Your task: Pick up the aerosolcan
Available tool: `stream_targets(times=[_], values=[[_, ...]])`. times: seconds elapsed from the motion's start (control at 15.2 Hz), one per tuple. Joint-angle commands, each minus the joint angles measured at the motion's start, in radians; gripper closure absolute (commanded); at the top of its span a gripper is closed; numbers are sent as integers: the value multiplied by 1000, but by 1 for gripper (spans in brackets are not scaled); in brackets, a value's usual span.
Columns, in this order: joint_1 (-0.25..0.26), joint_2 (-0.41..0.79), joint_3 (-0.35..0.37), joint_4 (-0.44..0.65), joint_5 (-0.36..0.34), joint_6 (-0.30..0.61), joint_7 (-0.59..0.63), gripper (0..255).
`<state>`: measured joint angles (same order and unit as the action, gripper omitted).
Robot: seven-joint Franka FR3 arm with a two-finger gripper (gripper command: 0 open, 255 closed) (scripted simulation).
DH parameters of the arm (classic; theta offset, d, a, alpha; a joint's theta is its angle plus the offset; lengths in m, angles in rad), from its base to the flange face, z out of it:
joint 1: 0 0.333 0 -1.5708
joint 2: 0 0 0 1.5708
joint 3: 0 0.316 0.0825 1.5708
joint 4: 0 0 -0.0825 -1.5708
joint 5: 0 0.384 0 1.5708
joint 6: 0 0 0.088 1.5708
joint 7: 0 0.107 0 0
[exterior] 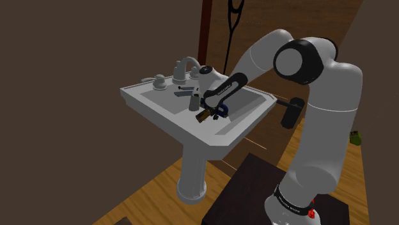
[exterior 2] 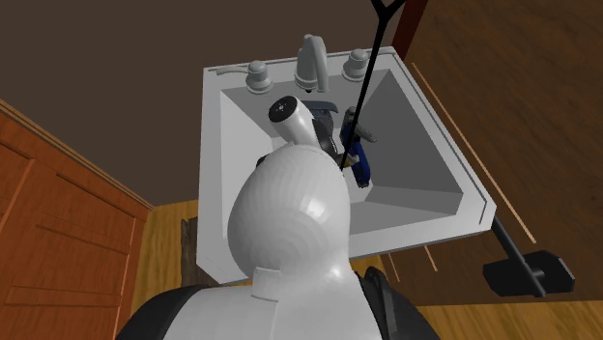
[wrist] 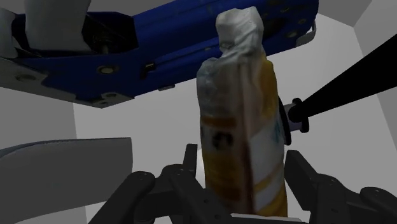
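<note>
my gripper is down in the basin of a white sink on a pedestal, in front of the grey tap. the spray can stands right between my two black fingers. one finger lies against each side of its lower part, so they are closed onto it with only the can's width between them. the can has a yellow and brown label and a pale, whitish cap, and that capped end points away from my hand. just past the cap, and close above it in the wrist view, lies a blue tool. in the shoulder view the can shows as a small brownish shape at the tip of my gripper, tilted, with the blue tool just beside it inside the basin.
</note>
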<state>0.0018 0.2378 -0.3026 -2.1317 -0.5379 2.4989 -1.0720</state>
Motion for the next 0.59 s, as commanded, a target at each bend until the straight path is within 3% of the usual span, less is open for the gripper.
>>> stream_targets(times=[0.0,0.53], values=[[0,-9,1,3,4,-11,-6,255],[4,-77,8,30,28,-101,-52,255]])
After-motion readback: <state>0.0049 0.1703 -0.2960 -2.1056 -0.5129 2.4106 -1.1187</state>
